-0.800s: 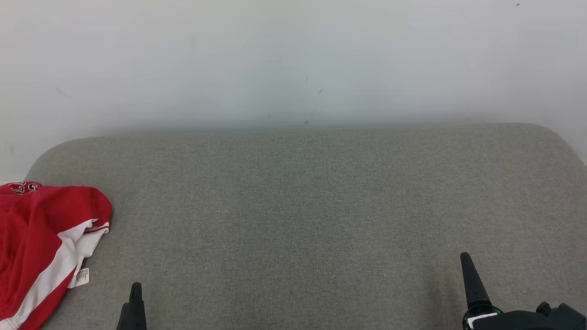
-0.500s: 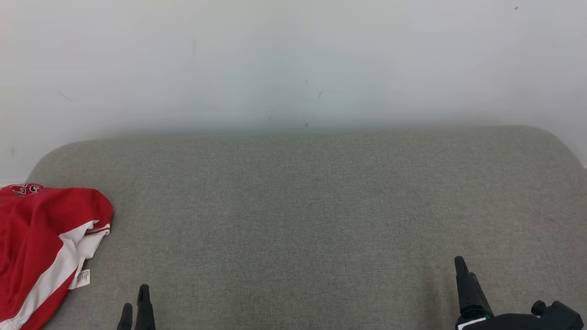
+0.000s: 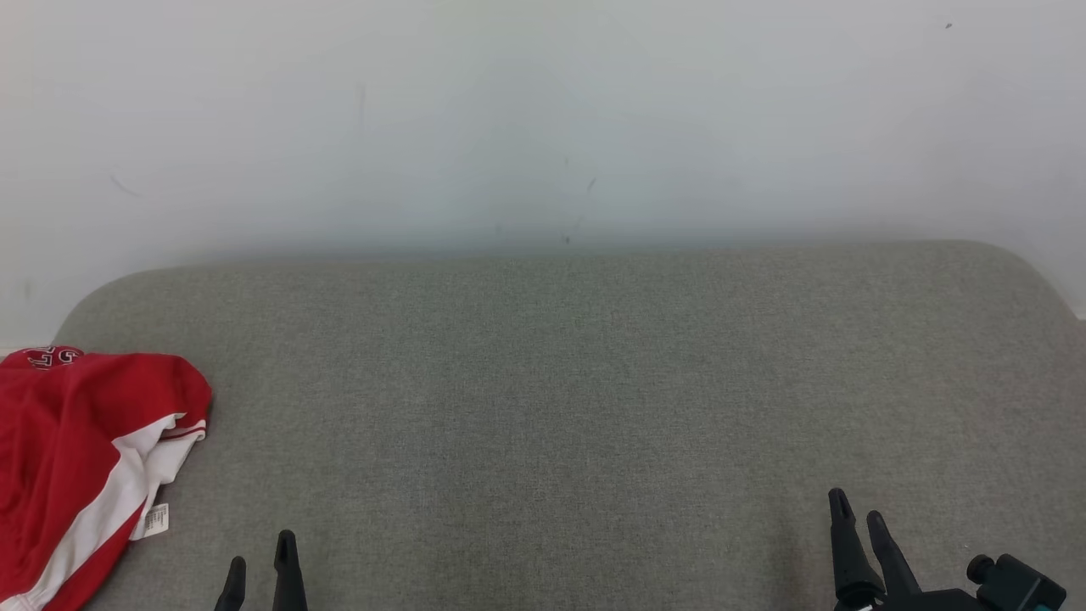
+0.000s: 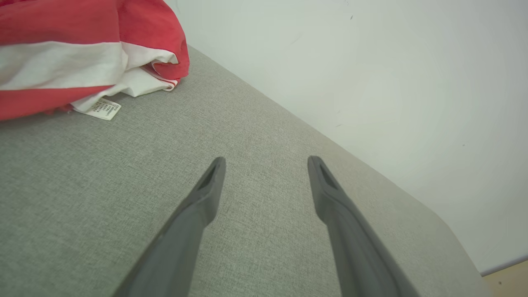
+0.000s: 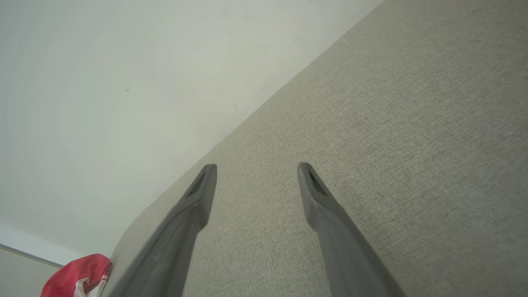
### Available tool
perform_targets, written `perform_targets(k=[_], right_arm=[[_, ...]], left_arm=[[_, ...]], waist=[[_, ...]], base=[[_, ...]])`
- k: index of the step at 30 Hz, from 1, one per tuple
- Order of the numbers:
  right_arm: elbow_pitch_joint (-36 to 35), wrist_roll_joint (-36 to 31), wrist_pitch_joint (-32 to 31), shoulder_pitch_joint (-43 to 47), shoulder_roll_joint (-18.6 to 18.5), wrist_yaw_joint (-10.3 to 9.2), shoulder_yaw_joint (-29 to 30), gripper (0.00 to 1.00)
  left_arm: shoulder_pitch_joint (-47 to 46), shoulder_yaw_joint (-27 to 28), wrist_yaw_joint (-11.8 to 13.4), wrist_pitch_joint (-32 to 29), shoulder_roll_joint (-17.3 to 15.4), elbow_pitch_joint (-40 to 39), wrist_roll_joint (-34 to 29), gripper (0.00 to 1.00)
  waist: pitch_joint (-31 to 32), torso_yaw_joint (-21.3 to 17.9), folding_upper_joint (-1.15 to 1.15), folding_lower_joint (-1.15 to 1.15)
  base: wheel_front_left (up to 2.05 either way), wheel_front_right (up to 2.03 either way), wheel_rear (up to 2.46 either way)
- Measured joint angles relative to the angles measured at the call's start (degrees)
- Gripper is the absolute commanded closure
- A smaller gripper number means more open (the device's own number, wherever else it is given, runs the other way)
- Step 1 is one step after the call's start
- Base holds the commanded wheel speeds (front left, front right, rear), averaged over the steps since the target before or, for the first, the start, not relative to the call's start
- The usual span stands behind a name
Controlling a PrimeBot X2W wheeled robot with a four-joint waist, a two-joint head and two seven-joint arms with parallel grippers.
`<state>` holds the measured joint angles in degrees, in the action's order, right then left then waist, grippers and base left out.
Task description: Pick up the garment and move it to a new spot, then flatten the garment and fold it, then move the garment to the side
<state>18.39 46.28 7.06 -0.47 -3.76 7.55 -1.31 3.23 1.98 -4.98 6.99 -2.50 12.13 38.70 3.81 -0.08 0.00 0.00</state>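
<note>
A red garment with a white stripe (image 3: pixel 76 458) lies bunched at the left end of the grey cushioned surface (image 3: pixel 560 407), a white label at its edge. The left wrist view has the garment (image 4: pixel 78 49) at its upper left, and the right wrist view catches the garment (image 5: pixel 76 276) far off at the bottom left. My left gripper (image 3: pixel 261 556) is open near the front edge, to the right of the garment and apart from it; its jaws (image 4: pixel 266 165) hold nothing. My right gripper (image 3: pixel 857 509) is open at the lower right, empty (image 5: pixel 255 171).
A pale wall (image 3: pixel 543 119) rises directly behind the surface. The surface has rounded back corners, with one corner (image 4: pixel 449 231) and a strip of light floor (image 4: pixel 507 276) beyond it in the left wrist view.
The picture has shifted slightly downward. My left gripper has moved right and its two fingertips now show apart. My right gripper has shifted left and down, with a second fingertip now in view.
</note>
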Motion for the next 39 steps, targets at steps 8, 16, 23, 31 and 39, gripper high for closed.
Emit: perform_targets(k=[8, 16, 23, 31, 39], right_arm=[[1.04, -6.72, 0.71, 0.31, -0.08, 0.0, -0.51, 0.0], [1.58, -11.91, 1.36, 0.67, -0.19, 0.0, -0.96, 0.0], [1.76, -15.69, 1.8, 0.99, -0.2, 0.0, -1.04, 0.0], [2.08, -19.82, 2.88, 1.36, -0.16, 0.0, -1.34, 0.0], [2.43, -23.01, 3.86, 1.61, -0.09, 0.0, -1.63, 0.0]], left_arm=[[0.26, -0.42, -0.15, 1.09, -0.15, -0.51, -7.12, 0.0], [0.64, -0.55, -0.57, 2.42, -0.24, -0.52, -12.52, 0.0], [1.13, -0.64, -0.66, 3.36, -0.3, 0.51, -16.31, 0.0], [1.19, -0.97, -1.09, 4.48, -0.47, 0.73, -21.39, 0.0], [1.29, -0.81, -1.15, 5.5, -0.47, 1.18, -24.8, 0.0]], waist=[[0.59, 0.12, 0.0, 0.0], [1.15, 0.1, 0.0, 0.0], [1.53, -0.02, 0.0, 0.0], [1.75, -0.09, 0.0, 0.0], [2.02, -0.04, 0.0, 0.0]], base=[[0.0, 0.0, 0.0], [0.0, 0.0, 0.0], [0.0, 0.0, 0.0], [0.0, 0.0, 0.0], [0.0, 0.0, 0.0]])
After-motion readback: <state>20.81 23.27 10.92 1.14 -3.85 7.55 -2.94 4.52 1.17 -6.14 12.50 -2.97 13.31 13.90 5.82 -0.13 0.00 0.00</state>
